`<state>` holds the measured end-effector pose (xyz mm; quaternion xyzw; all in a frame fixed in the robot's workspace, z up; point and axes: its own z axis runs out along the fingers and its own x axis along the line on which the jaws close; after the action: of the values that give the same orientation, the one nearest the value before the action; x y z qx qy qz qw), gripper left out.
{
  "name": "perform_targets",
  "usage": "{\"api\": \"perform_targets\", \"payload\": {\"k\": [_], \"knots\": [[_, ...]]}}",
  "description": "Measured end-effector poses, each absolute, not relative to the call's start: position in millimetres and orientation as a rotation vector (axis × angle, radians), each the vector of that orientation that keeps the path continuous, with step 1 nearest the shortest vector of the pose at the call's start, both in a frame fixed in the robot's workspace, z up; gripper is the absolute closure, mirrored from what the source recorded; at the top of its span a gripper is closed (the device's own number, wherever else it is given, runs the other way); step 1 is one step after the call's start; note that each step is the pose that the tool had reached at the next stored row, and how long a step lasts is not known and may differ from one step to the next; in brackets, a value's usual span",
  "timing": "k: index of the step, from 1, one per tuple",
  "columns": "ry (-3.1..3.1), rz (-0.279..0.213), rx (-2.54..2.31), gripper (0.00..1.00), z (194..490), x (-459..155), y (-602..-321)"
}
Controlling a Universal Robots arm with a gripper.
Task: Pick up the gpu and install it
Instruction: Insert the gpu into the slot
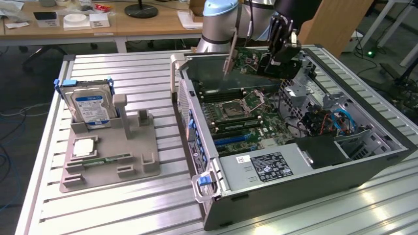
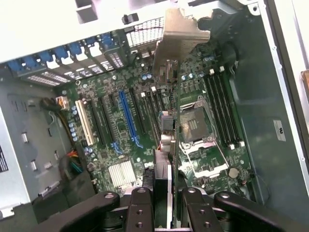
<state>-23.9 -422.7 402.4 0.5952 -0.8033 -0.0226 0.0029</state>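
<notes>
Jaws are pinching the gpu (image 1: 251,59), holding it lifted over the twelve-o'clock end of the open case (image 1: 313,181), not yet slotted in.

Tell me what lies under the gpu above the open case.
Under the gpu, held by the gripper, lies the motherboard: processor socket, blue expansion slot, memory slots. The strip directly beneath the card's edge is covered.
</notes>
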Motion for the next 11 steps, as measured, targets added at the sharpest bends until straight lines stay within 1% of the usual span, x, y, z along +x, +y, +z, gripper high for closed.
{"api": "perform_targets", "payload": {"k": [5, 11], "knots": [[-2.483, -0.049, 1.926, 0.73, 402.2, -23.9, -422.7], [-2.387, -0.046, 2.042, 0.73, 401.3, -24.0, -422.7]]}}
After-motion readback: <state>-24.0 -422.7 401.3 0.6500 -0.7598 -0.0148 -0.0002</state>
